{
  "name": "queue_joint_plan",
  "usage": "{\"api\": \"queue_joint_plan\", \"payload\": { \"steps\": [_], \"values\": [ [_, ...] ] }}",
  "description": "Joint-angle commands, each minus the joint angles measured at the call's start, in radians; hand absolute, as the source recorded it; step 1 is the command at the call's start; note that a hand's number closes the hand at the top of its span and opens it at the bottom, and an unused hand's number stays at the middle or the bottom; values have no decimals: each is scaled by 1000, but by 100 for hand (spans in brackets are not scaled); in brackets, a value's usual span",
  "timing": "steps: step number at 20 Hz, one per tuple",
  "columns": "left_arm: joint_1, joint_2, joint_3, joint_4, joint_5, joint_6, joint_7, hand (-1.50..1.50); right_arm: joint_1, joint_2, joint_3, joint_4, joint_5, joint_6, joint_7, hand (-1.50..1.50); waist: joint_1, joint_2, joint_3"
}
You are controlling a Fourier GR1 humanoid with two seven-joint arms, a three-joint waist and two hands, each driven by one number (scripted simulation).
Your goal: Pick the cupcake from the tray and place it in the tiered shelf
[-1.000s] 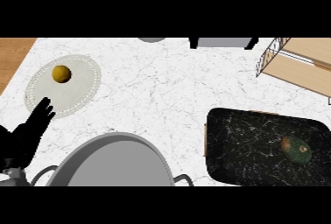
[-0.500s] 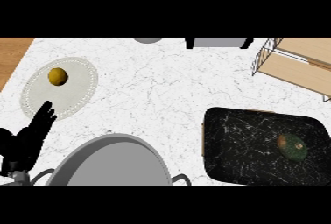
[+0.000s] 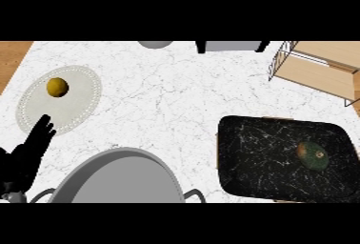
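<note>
Head view: cupcake [image 3: 314, 155] sits on the dark tray [image 3: 246, 138], near the counter's right edge.
Left hand [image 3: 28, 150] rests at the left edge, fingers straight and empty; any grab should come from above, then to the shelf [image 3: 316, 71] in the far right corner.

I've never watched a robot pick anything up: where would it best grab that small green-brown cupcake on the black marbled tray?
Probably round its sides, from above. The small green-brown cupcake sits alone toward the right end of the black marbled tray, whose raised rim would hinder a low sideways reach. Only the robot's black left hand shows, far across the counter; the nearer right hand is out of view.
</note>
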Motion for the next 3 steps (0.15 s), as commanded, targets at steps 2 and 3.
{"api": "queue_joint_plan", "payload": {
  "steps": [2,3],
  "values": [
    [6,10,29,41,20,-17,-40,0,158,-185,-82,117,-38,152,-92,-150,-10,2,2],
    [35,12,19,-33,34,-29,21,0,193,-214,-103,136,-50,171,-115,-150,-7,-3,3]
  ]
}}
